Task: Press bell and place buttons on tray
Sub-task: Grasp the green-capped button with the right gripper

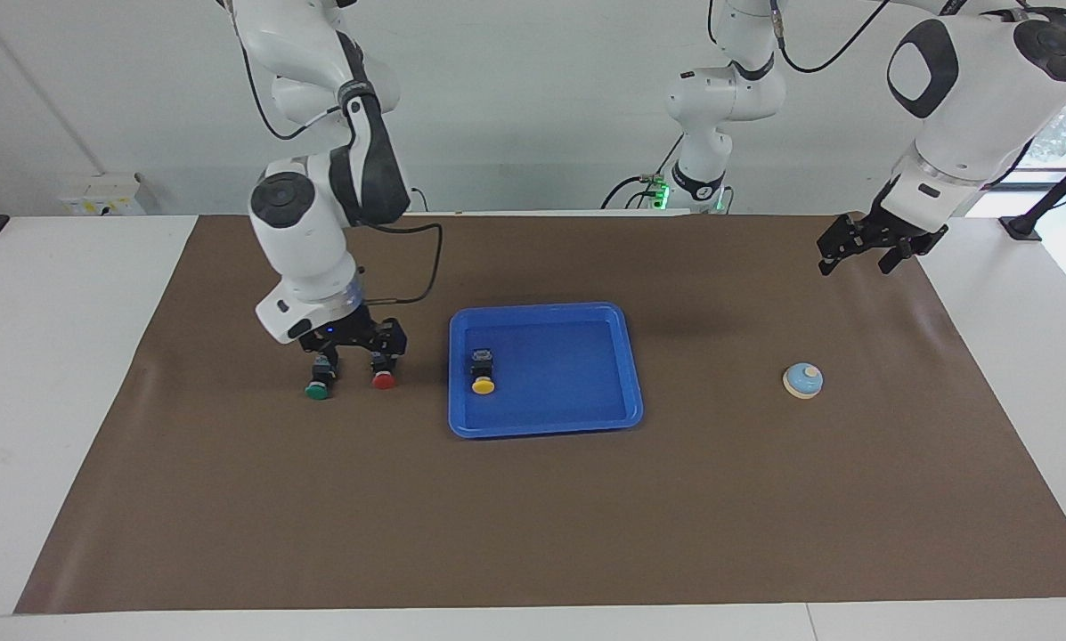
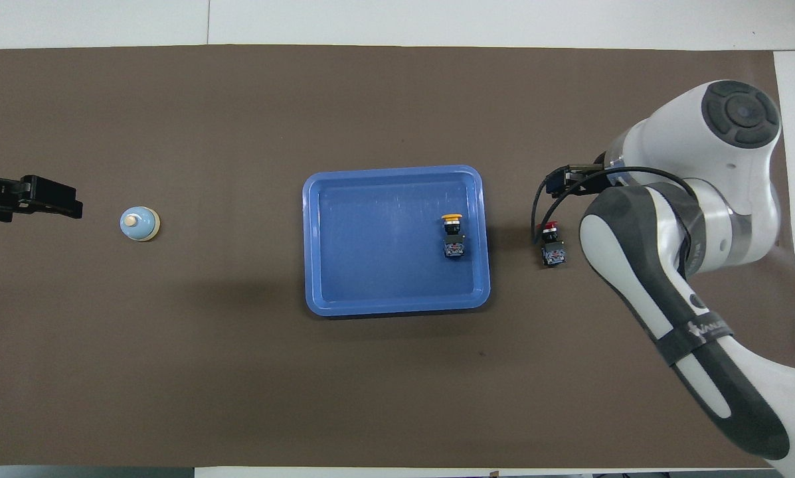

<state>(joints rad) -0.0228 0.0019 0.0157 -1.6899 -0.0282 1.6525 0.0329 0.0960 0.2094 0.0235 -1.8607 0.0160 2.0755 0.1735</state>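
The yellow button point(image 1: 482, 373) lies in the blue tray point(image 1: 546, 429), at the side toward the right arm's end; it also shows in the overhead view point(image 2: 452, 234) in the tray point(image 2: 317, 239). The red button point(image 1: 383, 371) point(image 2: 551, 244) and the green button point(image 1: 319, 379) lie on the mat beside the tray. My right gripper point(image 1: 354, 349) hangs low over these two, open and empty; in the overhead view its arm hides the green button. The bell point(image 1: 802, 380) point(image 2: 139, 224) stands toward the left arm's end. My left gripper point(image 1: 869, 249) point(image 2: 65, 202) waits in the air beside the bell.
A brown mat point(image 1: 533, 516) covers most of the white table. The robot bases stand at the mat's edge nearest the robots.
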